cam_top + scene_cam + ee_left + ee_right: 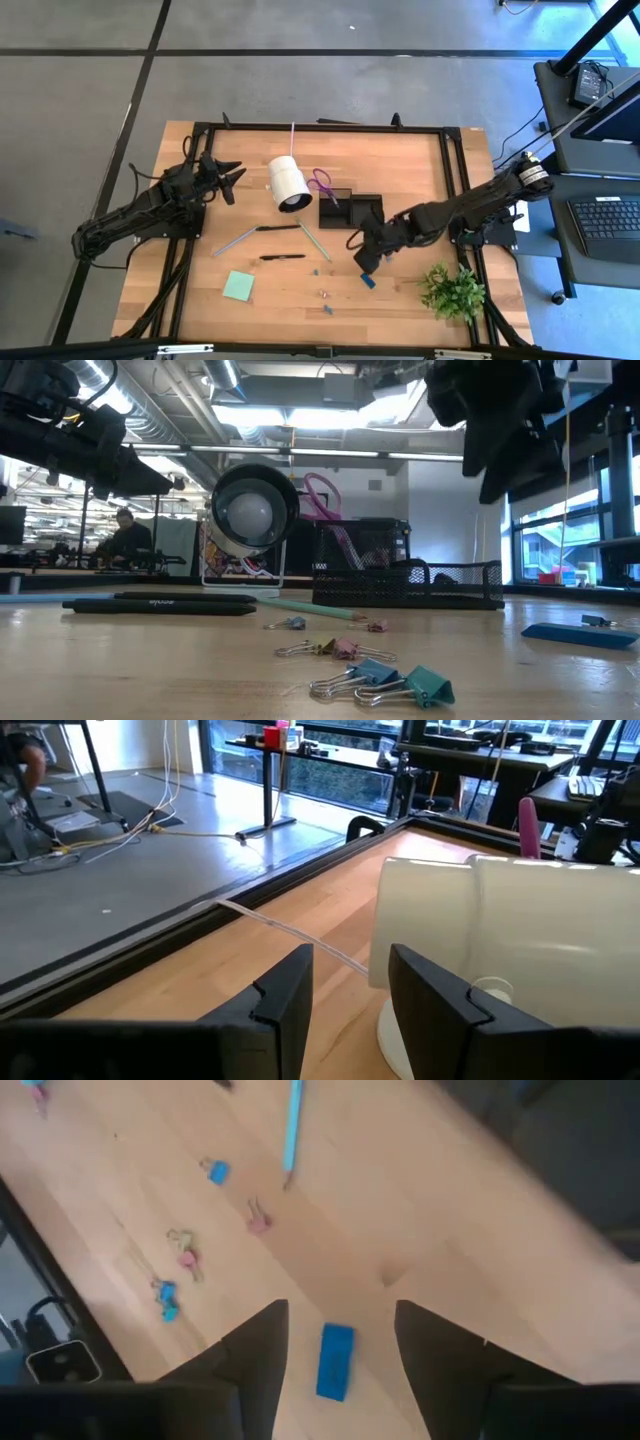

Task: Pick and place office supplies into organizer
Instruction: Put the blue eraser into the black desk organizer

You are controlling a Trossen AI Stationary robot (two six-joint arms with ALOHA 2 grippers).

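Above table (400, 160), right arm's open jaws hover over blue eraser (336, 1361).

Bare wood is lying open between the parted fingers of the right gripper (335, 1345), with only the flat blue rectangular eraser (335, 1362) sitting in that gap. Small coloured binder clips (178, 1270) are scattering to one side, well apart. The black mesh organizer tray (352, 210) is standing just beside, walling that side. The white desk lamp (520, 935) is blocking the left gripper (350, 995) directly ahead.
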